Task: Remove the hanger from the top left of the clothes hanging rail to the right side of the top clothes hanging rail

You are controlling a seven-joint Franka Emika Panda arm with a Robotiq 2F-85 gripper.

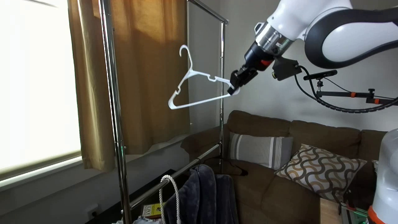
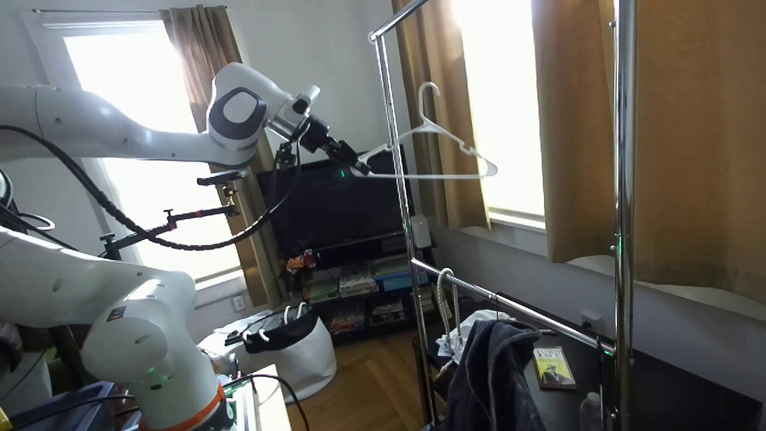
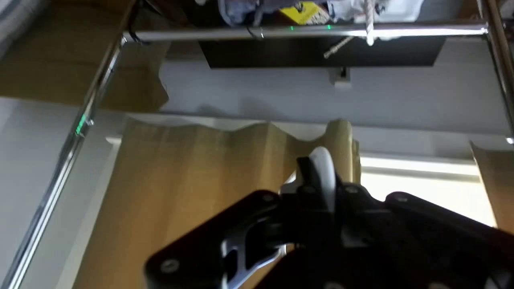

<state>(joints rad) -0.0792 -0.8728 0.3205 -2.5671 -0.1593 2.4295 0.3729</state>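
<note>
The white hanger [image 1: 199, 102] is held in the air with its hook up and appears in both exterior views [image 2: 437, 176]. My gripper [image 1: 233, 88] is shut on one lower corner of it; the same grip shows in an exterior view [image 2: 362, 169]. In the wrist view, the hanger's white edge [image 3: 326, 172] stands between the dark fingers of the gripper [image 3: 319, 180]. The top rail [image 1: 209, 11] of the chrome rack shows only in part, also in an exterior view [image 2: 400, 20]. The hook appears lower than this rail and apart from it.
Chrome posts [image 1: 113, 93] stand at both ends of the rack. A lower rail [image 2: 526, 312] carries a dark garment [image 2: 494, 365] and a rope handle [image 2: 444, 293]. Brown curtains [image 1: 152, 77] hang behind. A sofa [image 1: 258, 121] stands beyond the rack.
</note>
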